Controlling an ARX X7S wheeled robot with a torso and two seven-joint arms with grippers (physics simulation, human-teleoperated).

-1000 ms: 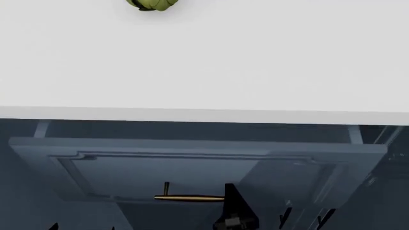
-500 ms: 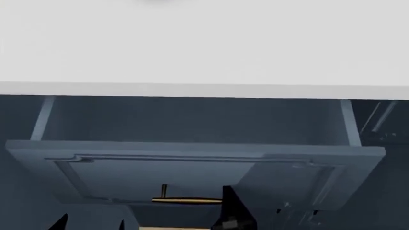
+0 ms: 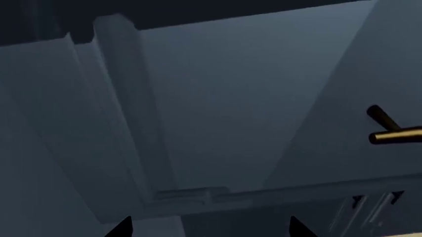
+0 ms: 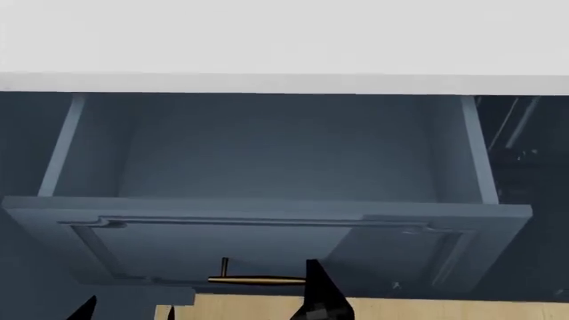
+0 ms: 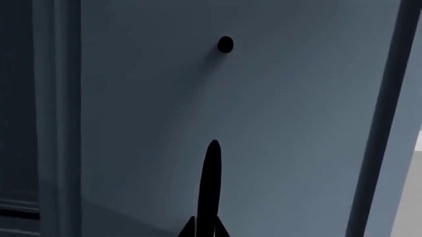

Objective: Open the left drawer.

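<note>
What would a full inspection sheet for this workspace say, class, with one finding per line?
Surface: white countertop, bare where visible.
Job's things: left drawer pulled well out, inside looks empty; brass handle on its front.
Clutter: nothing seen.
Grippers: right gripper at the handle's right end, grip state unclear; left gripper open, apart from the handle.
Cables: nothing seen.
Surroundings: slate-blue cabinet fronts, light wood floor.

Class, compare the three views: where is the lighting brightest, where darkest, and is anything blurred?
Head view: the countertop is washed out white, the left drawer dim. Left wrist view: murky, only the brass handle glints. Right wrist view: evenly dull, a black post casting a soft shadow. All slightly soft.
</note>
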